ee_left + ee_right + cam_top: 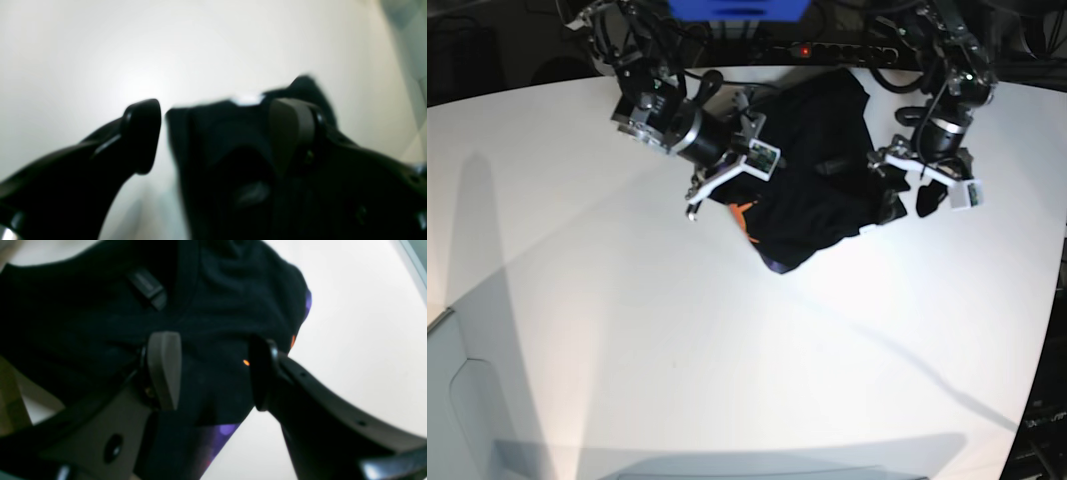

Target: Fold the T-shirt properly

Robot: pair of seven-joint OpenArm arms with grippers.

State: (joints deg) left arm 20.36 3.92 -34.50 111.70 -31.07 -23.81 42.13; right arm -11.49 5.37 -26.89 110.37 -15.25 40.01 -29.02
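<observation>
The black T-shirt (817, 150) lies bunched on the white table (727, 350) at the back, between both arms. In the left wrist view my left gripper (217, 131) stands wide. Blurred black T-shirt (227, 166) hangs between the fingers, against the right one, with a gap to the left finger (143, 133). A small white tag (248, 99) shows at its top edge. My right gripper (213, 371) is open over the T-shirt (83, 323), its grey pad (165, 370) bare. Purple lining (223, 430) and an orange spot (246, 362) show. In the base view the left gripper (909, 203) is at the shirt's right edge and the right gripper (732, 195) at its left edge.
A power strip with a red light (802, 50) and cables run along the table's back edge, below a blue object (737, 8). A pale grey surface (457, 400) lies at the lower left. The table's right edge curves past the left arm.
</observation>
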